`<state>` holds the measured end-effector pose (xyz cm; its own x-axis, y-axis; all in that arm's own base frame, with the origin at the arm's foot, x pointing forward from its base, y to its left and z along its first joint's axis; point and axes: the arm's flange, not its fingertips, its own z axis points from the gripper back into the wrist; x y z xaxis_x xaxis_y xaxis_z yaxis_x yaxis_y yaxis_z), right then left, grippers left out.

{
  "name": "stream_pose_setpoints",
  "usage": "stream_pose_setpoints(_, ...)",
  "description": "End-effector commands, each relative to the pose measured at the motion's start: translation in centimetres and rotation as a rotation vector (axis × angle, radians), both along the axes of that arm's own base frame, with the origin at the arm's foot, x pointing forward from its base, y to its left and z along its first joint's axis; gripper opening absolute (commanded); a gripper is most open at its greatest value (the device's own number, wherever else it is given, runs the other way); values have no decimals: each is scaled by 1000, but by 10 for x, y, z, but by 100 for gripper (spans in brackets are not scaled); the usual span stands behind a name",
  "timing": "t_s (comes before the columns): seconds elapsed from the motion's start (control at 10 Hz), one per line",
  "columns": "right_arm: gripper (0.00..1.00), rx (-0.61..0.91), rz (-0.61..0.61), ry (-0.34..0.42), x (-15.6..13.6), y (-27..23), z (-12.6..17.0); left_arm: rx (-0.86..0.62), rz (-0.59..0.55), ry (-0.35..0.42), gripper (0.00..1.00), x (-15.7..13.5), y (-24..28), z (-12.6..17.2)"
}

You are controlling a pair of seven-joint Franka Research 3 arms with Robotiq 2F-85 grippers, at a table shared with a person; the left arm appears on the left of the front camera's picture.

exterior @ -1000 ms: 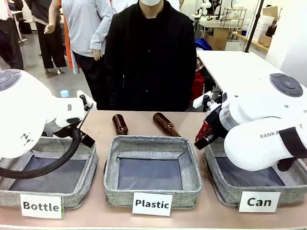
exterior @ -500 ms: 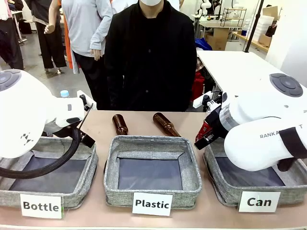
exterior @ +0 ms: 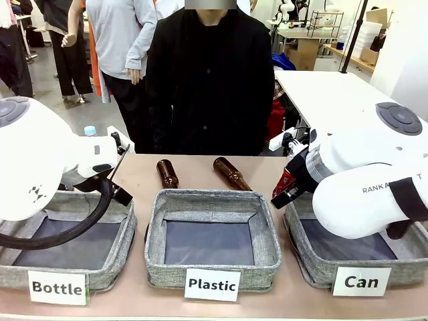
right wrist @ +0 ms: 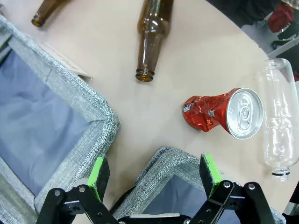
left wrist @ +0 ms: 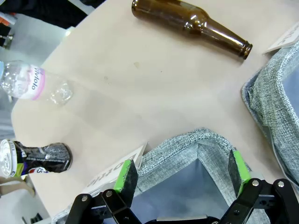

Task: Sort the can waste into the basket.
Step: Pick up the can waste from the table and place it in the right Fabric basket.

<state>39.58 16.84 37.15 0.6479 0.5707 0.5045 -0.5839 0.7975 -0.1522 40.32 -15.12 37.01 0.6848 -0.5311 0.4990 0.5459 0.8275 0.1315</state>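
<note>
Overhead, right tool (right wrist: pixel 153 163) hangs open above the basket (right wrist: pixel 180 161) corner.

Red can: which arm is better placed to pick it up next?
Right. The red can lies ahead of the right gripper, which is open above the Can basket; the left gripper hangs over the Bottle basket.
</note>
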Motion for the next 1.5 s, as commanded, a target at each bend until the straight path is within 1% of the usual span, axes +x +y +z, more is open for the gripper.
stream_pose_setpoints(0.0,100,1,0,0,0,0,0,0,0,0,100,0,0,0)
stream_pose_setpoints(0.3,100,0,0,0,0,0,0,0,0,0,100,0,0,0)
stream_pose_setpoints(0.4,100,15,20,38,-9,-1,26,-25,-31,57,100,-14,3,28)
stream_pose_setpoints(0.5,100,66,-47,120,-23,-5,69,-215,-73,130,100,-39,9,81)
stream_pose_setpoints(0.6,100,119,-129,177,-40,-15,107,-319,-34,186,100,-64,20,122)
stream_pose_setpoints(0.7,100,267,-71,260,-61,-37,139,-496,-128,263,100,-85,42,153)
stream_pose_setpoints(0.8,100,390,-80,305,-80,-70,156,-661,-187,339,100,-101,74,161)
stream_pose_setpoints(0.9,100,536,-30,363,-98,-112,167,-818,-199,368,100,-117,118,164)
stream_pose_setpoints(1.0,100,722,-82,329,-107,-167,170,-929,-75,309,100,-121,175,164)
stream_pose_setpoints(1.1,100,923,-130,279,-117,-218,161,-1037,43,259,100,-127,223,151)
stream_pose_setpoints(1.2,100,1074,-171,235,-130,-260,145,-1169,139,208,100,-140,269,122)
stream_pose_setpoints(1.3,100,1186,-206,192,-142,-291,128,-1315,279,168,100,-154,307,92)
stream_pose_setpoints(1.4,100,1290,-262,150,-150,-317,106,-1451,361,158,100,-163,328,65)
